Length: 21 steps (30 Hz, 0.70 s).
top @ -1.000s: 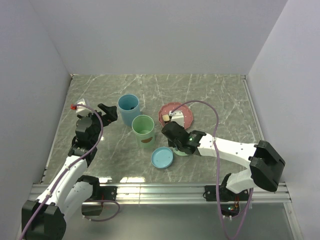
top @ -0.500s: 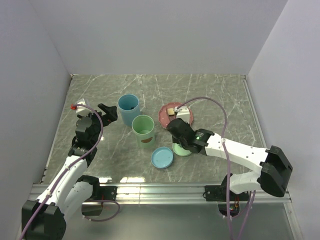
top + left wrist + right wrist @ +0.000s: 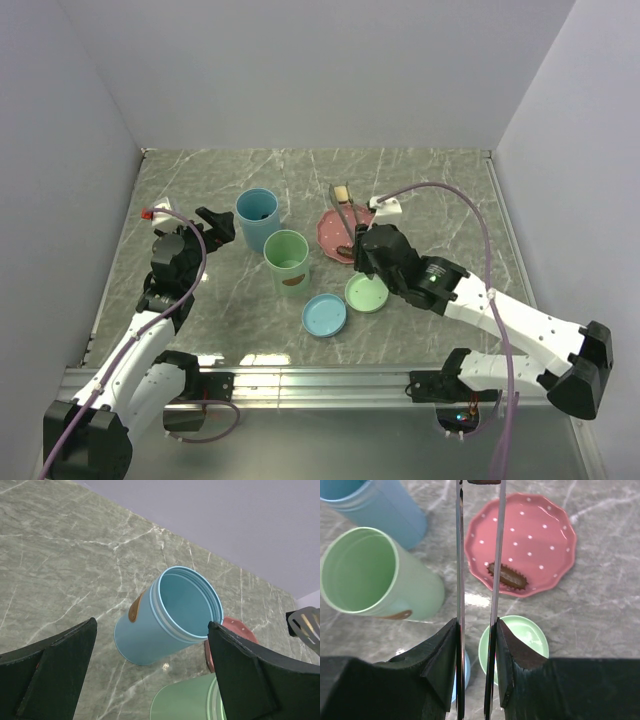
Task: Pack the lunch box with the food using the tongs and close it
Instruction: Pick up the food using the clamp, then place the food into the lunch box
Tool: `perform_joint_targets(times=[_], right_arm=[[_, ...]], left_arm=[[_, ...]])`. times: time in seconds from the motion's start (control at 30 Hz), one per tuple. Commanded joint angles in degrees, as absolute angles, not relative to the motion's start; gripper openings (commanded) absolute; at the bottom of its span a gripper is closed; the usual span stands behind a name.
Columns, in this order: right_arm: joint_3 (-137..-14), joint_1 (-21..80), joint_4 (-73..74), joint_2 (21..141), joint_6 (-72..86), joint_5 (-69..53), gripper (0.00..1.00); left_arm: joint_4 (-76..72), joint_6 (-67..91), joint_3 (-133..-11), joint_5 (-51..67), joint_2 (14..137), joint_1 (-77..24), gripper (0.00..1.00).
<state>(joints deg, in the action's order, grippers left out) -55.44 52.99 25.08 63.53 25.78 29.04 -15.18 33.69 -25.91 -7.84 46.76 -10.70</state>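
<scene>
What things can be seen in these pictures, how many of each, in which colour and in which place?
cups: 2, blue cup behind, green cup in front, both upright, left of the plate
lids: 2, blue lid and green lid, flat near the front
plate: 1, pink with white dots, mid table
food: 2 seen, brown piece on the plate, cream-and-brown piece between the tong tips
tongs: 1, grey metal, above the plate
table: 1, grey-green marble
left gripper: open, empty, beside the blue cup
right gripper: closed on the tongs
</scene>
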Motion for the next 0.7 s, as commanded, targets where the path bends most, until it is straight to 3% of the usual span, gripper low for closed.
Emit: perform_joint_targets(times=[0.0,0.67], right_arm=[[-58.01,53.70,20.57,60.82,22.94,26.46,0.29],[-57.93,69.96,21.01,58.62,21.71,27.34,0.29]], left_arm=[[-17.32,33.84,-25.75,-8.17,46.76,-10.72,1.00],[-17.49,33.84,-25.75,-8.17,46.93,-10.72,0.99]])
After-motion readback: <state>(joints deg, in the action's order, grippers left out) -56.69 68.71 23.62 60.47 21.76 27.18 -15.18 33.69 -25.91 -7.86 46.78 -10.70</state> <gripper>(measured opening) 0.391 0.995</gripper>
